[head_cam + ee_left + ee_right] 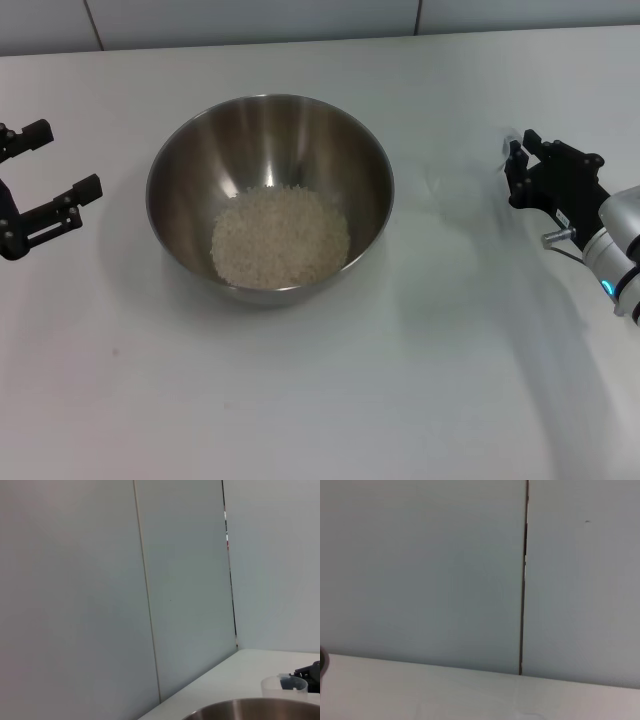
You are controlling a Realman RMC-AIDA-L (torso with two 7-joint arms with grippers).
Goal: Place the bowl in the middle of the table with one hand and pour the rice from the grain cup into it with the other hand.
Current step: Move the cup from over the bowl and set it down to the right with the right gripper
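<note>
Stainless steel dominates the head view: the bowl [270,190] sits near the middle of the white surface [320,400], and a pale heap of rice [280,237] lies in its bottom. The left gripper [45,180] hangs at the surface's left edge, well apart from the bowl, its jaws spread wide with nothing between them. The right gripper [528,172] is on the far side, also apart from the bowl, and its jaws are just starting to open at the grain cup [512,160], which in this view shows only as a faint clear rim against the black fingers.

The left wrist view makes that cup plain: the clear plastic grain cup [284,685] stands upright beyond the bowl's steel rim [250,709], with the dark right gripper [310,672] pressed against it. The cup looks empty there. The right wrist view gives the surface [470,695], the grey wall panels [420,570] behind it and a sliver of the bowl at the left edge.
</note>
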